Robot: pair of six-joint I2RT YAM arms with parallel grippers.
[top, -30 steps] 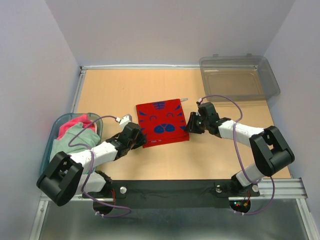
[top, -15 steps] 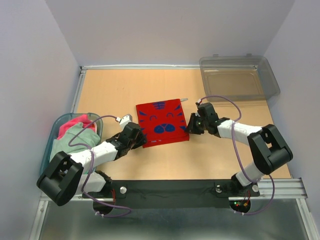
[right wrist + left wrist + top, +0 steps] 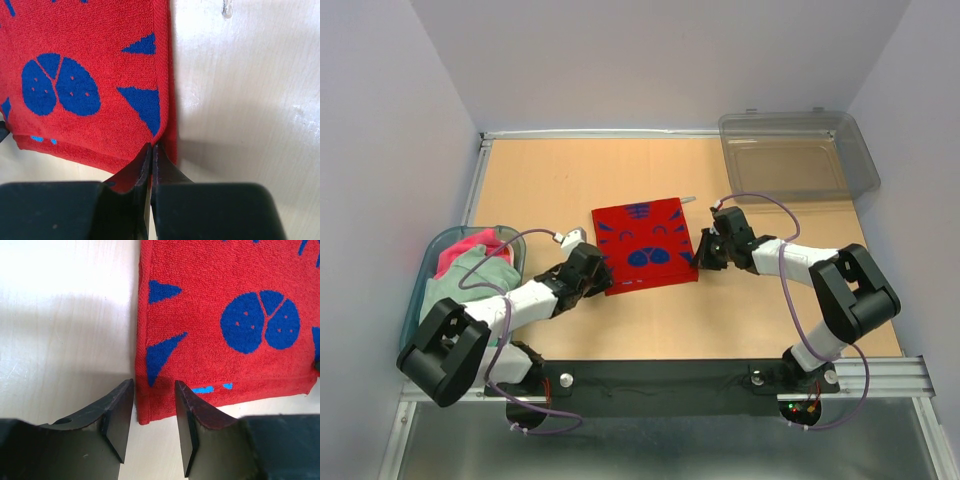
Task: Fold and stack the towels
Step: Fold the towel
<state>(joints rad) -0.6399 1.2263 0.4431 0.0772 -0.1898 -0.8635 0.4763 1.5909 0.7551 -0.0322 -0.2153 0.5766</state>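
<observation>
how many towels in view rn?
3. Red towel spread flat at centre; pink towel and pale green towel heaped in the blue tub at left. More may be hidden underneath them.

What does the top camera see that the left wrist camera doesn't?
Only the top camera: the left arm and right arm, the blue-rimmed tub holding a pink towel and a green towel, the clear grey bin, and the whole red towel. Only the left wrist camera: up close, the left arm's jaws standing apart with the towel's corner between them. Both: the red towel's blue shapes and the wooden table.
</observation>
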